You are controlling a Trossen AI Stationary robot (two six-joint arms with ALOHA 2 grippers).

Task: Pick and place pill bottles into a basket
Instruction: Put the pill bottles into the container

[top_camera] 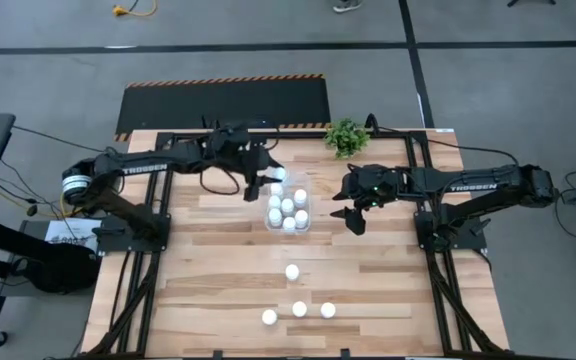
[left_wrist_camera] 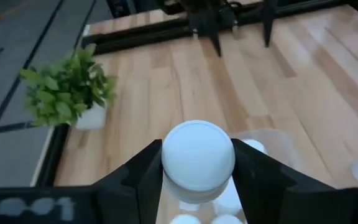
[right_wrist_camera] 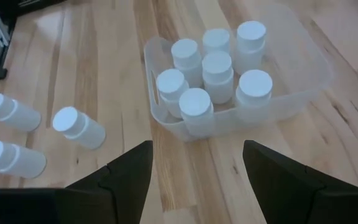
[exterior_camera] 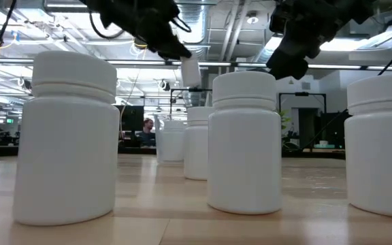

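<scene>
My left gripper [top_camera: 271,180] is shut on a white pill bottle [left_wrist_camera: 197,155] and hangs over the far left corner of the basket [top_camera: 307,222]. The basket is a clear tub at mid-table, and several white bottles [right_wrist_camera: 216,68] stand upright in it. My right gripper [right_wrist_camera: 197,180] hovers open just right of the basket, with nothing between its fingers. Several more bottles stand upright on the near half of the table [top_camera: 292,271], [top_camera: 299,309]. My left gripper pinches the bottle by its round sides [left_wrist_camera: 166,163] between the two fingers. The fingers slant down from the table's far left. The bottle is lifted clear above the basket and tilted [exterior_camera: 190,68], with one round end facing the wrist camera.
A small green potted plant [top_camera: 346,137] stands at the far edge, right of centre. Dark frame rails [top_camera: 420,160] run along the table's left, right and far sides. Bare wood lies between the basket and the near bottles [top_camera: 228,250].
</scene>
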